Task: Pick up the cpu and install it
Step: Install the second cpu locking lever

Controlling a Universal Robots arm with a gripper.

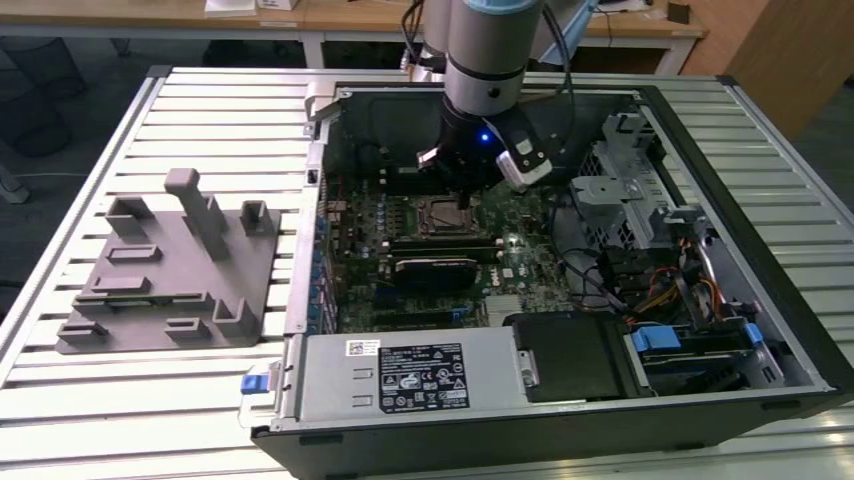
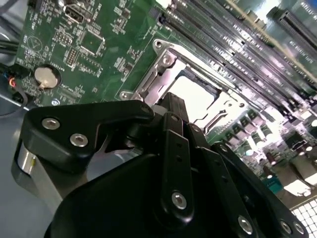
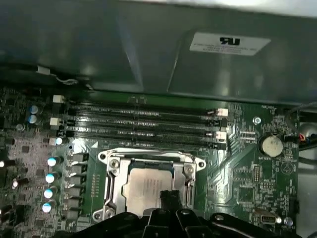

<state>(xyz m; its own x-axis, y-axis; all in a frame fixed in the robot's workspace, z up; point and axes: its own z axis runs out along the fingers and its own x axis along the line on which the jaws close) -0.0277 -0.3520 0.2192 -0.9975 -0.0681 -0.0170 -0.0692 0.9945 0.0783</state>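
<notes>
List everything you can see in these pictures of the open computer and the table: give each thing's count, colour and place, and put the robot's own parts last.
Open black desktop computer case: one, lying on the slatted metal table.
Green motherboard: one, inside the case.
Small flat square silvery cpu: one, in the metal socket frame on the motherboard.
Long black memory slots: a row, beside the socket.
Round silver coin battery: one, on the motherboard.
Grey plastic fixture with upright posts: one, on the table at the exterior view's left of the case.
Silver power supply box: one, at the case's near edge.
Robot arm: one, grey, reaching down into the case.
Black gripper: one, directly over the cpu.
</notes>
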